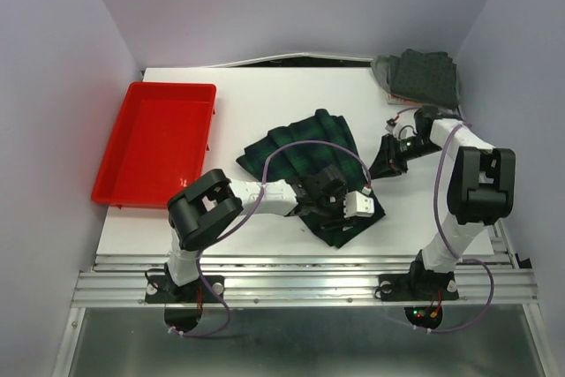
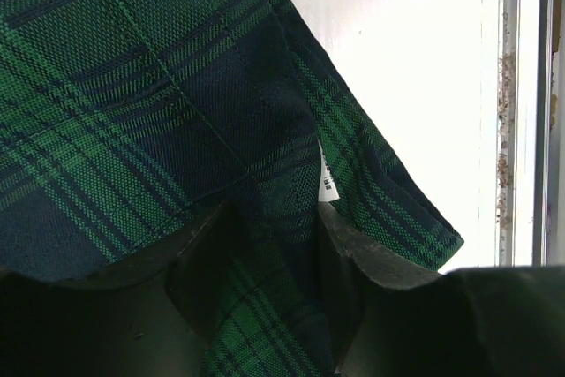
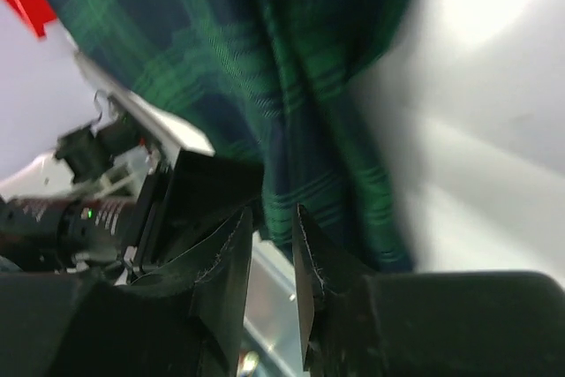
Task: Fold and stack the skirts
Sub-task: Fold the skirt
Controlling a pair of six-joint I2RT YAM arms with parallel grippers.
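The green-navy plaid skirt [image 1: 305, 152] lies partly folded in the middle of the table. My left gripper [image 1: 334, 205] hovers low over its near corner; in the left wrist view the gripper [image 2: 269, 218] is open, with a ridge of plaid cloth [image 2: 132, 86] running between the fingers [image 2: 353, 258], which do not pinch it. A white label [image 2: 327, 178] shows at the fold. My right gripper [image 1: 388, 161] sits just off the skirt's right edge, its jaws a narrow gap apart [image 3: 274, 222] with nothing between them; the plaid [image 3: 265, 68] lies beyond its tips. A folded charcoal skirt [image 1: 426, 75] rests on a grey one [image 1: 382, 68] at the back right.
A red tray [image 1: 159, 143] stands at the left of the white table [image 1: 265, 94]. The table's near edge and metal rail [image 2: 521, 130] run just beside the skirt's near corner. The side walls stand close to the table.
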